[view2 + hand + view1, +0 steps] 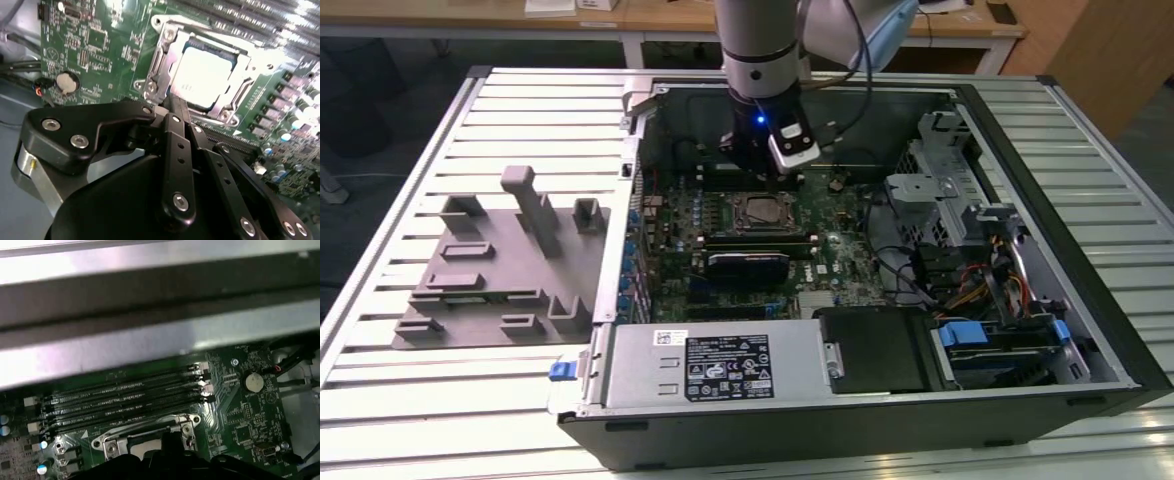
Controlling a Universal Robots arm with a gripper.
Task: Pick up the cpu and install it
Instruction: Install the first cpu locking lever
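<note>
Exterior view. Item: open computer case lying on my slatted metal counter, set toward the exterior view's right edge of the counter. Item: grey plastic fixture, on the counter just beside the case, toward the exterior view's left edge; I see no chip resting in its pockets. Item: motherboard inside the case, with the socket near its middle. Item: the hand, hanging from my arm just above the far side of the socket. From here I cannot tell how its fingers stand.

Second wrist view. Item: the cpu, its bright silver top flat inside the metal socket frame on the board. The frame's plate does not cover the chip's top as far as I can see. Item: black finger linkages of the hand, drawn close together, narrow, with nothing between them; their tips sit at the near edge of the frame, apart from the chip. Item: coin battery, aside on the board.

First wrist view. Item: memory slots, beside the socket frame.

Status, my judgement: pick-up and placement are done, the cpu sits in its socket; whether the retention latch is closed I cannot tell.
</note>
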